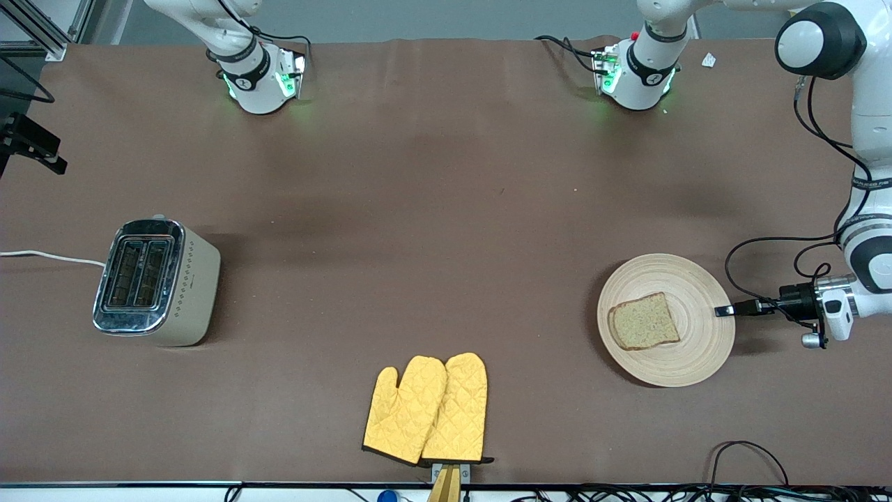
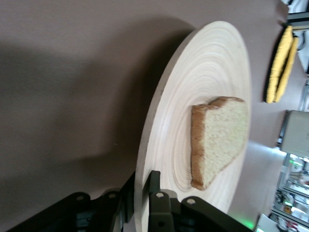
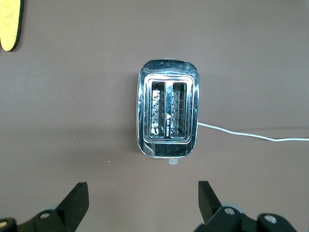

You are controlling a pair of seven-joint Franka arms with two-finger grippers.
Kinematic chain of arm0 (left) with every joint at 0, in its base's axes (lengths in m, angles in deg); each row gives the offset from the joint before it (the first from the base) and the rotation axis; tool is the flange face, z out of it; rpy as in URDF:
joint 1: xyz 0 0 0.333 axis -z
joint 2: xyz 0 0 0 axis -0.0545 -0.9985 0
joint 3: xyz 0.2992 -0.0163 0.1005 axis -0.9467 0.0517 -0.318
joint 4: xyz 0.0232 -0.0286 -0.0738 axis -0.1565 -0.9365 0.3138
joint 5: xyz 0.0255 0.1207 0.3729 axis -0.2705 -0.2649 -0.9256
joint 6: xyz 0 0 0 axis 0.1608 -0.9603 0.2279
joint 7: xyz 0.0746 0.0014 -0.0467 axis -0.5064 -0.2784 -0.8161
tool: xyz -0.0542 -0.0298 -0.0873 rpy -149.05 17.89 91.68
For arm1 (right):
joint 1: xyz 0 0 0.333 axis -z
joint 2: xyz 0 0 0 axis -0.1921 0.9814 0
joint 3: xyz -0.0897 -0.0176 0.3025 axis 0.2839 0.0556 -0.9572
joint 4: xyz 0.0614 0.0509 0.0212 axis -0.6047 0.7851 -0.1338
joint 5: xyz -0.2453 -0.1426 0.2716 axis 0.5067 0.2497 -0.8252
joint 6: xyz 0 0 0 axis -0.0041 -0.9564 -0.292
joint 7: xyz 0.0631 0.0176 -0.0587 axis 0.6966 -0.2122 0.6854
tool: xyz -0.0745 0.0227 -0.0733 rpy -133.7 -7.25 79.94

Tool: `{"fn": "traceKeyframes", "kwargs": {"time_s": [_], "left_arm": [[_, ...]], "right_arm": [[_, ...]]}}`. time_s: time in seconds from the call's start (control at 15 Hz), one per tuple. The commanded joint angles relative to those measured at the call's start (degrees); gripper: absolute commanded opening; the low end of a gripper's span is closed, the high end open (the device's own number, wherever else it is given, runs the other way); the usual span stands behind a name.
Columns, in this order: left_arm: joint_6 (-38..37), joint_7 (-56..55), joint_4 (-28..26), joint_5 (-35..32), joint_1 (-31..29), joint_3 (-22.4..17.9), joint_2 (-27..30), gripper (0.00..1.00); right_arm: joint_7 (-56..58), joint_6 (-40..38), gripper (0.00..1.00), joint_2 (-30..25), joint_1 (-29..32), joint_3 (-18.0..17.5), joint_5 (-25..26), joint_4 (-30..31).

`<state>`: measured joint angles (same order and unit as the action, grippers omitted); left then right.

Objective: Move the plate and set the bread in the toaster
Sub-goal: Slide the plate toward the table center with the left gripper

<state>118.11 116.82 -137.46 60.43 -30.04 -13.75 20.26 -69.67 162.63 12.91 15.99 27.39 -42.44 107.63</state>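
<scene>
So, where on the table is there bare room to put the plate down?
The cloth is bare between the toaster and the plate, above the mitts. It is crowded at the plate's rim, where the left gripper grips.

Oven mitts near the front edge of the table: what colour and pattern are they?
The oven mitts are yellow with diamond quilting and dark cuff trim, clearest in the front view.
</scene>
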Motion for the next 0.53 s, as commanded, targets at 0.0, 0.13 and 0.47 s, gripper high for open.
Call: {"fn": "traceKeyframes", "kwargs": {"time_s": [0.0,0.13,0.47], "left_arm": [[-3.37,-0.65,0.81,3.26,-2.34,1.27,-0.83,0.0],[-6.37,-0.65,0.99,4.85,-2.61,1.36,-0.74,0.0],[-10.77,-0.56,2.48,9.69,-3.4,3.64,-0.56,0.0]], "right_arm": [[0.7,-0.75,1.0,-0.23,0.89,-0.46,-0.09,-0.41],[0.7,-0.84,1.0,-0.23,0.89,-0.46,-0.09,-0.41],[0.79,-0.75,1.0,-0.23,0.71,-0.64,-0.09,-0.76]]}}
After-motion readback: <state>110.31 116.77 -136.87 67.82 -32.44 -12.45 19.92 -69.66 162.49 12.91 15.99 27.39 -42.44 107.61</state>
